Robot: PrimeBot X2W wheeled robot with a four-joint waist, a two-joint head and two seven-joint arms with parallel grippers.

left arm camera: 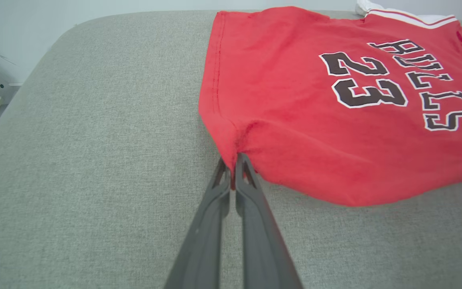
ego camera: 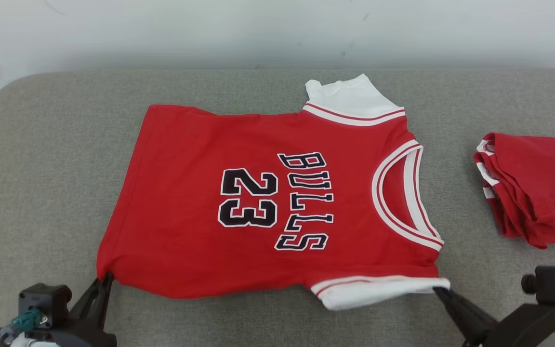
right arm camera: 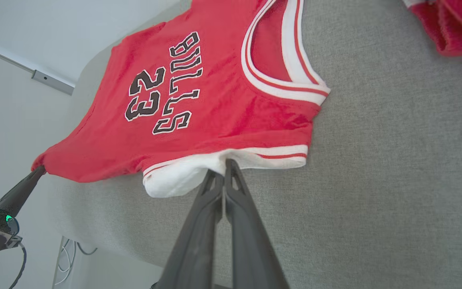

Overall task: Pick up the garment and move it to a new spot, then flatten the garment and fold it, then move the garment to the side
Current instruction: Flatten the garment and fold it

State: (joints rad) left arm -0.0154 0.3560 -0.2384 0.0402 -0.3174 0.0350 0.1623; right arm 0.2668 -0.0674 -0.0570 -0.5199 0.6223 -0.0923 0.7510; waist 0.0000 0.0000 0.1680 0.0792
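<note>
2 clenched grips on soft red jersey: left pincer hem, right pincer sleeve.

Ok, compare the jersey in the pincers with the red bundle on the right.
The jersey lies spread out, its BULLS 23 print showing; the red bundle is folded compact, no print visible. The jersey is pinched by the left pincer at a hem corner and the right pincer at its white sleeve; the red bundle lies apart, untouched. Both are red with white-and-red trim, on the grey surface.
</note>
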